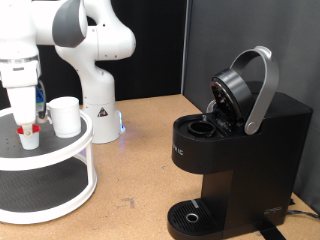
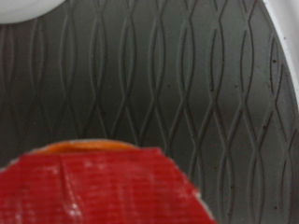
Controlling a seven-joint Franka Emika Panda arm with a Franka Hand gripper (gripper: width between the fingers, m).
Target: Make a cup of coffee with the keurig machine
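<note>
The keurig machine [image 1: 250,150] stands at the exterior view's right with its silver-handled lid [image 1: 245,88] raised and the pod chamber [image 1: 200,128] open. Its drip tray [image 1: 190,215] is bare. The white cup [image 1: 65,116] stands on the top tier of a round white stand [image 1: 70,150] at the left. My gripper [image 1: 27,122] is lowered right over a small white pod with a red top [image 1: 30,134], just beside the cup. In the wrist view the pod's red top [image 2: 103,187] fills the lower frame, very close, over the ribbed grey mat [image 2: 168,75]. My fingers do not show there.
The stand has two tiers with grey mats; its lower tier [image 1: 40,185] holds nothing I can see. The robot's white base [image 1: 95,105] rises behind the stand. A wooden tabletop [image 1: 140,170] lies between the stand and the machine.
</note>
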